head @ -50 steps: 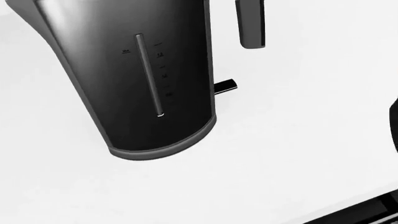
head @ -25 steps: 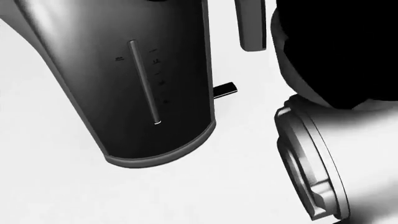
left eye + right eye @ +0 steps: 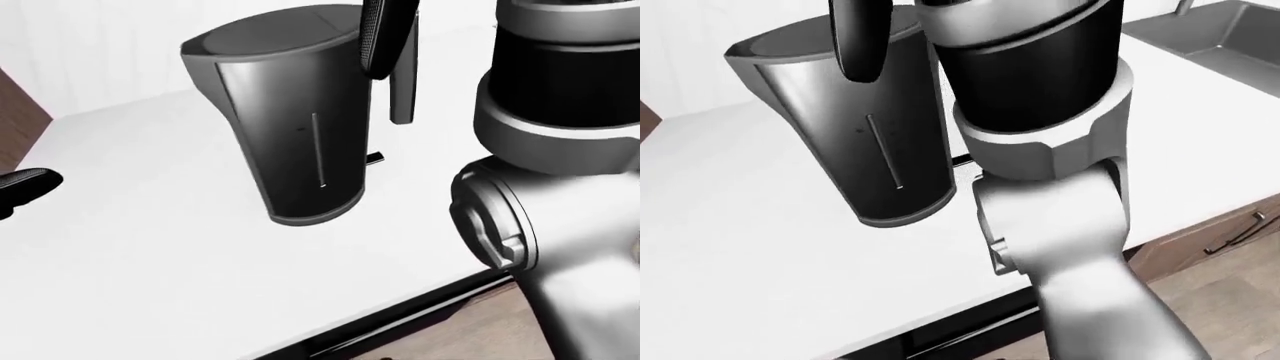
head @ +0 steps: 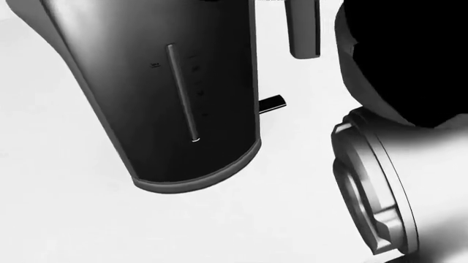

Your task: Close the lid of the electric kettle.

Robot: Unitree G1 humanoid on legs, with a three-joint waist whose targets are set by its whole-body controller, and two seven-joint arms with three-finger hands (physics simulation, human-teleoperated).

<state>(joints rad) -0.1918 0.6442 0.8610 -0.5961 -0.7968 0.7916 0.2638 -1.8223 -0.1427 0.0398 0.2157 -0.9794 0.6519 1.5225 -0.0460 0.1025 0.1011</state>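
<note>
Left-eye view has the electric kettle (image 3: 295,127) standing upright on the white counter (image 3: 150,255), dark body with a thin water gauge strip (image 3: 318,150) running down its side; lid (image 3: 275,34) looks flat across the top of the body, though a dark finger (image 3: 375,34) of the right hand crosses its right end, so can't say if it's fully seated; kettle handle (image 3: 403,82) pokes down on the right. Right arm (image 3: 1040,150) fills the right side of every view, reaching up beside the kettle; can't tell whether that hand is spread or clenched. Left hand (image 3: 25,187) is just a dark tip at the left edge, well apart from the kettle, state unreadable; sink (image 3: 1220,34) shows top right in the right-eye view.
</note>
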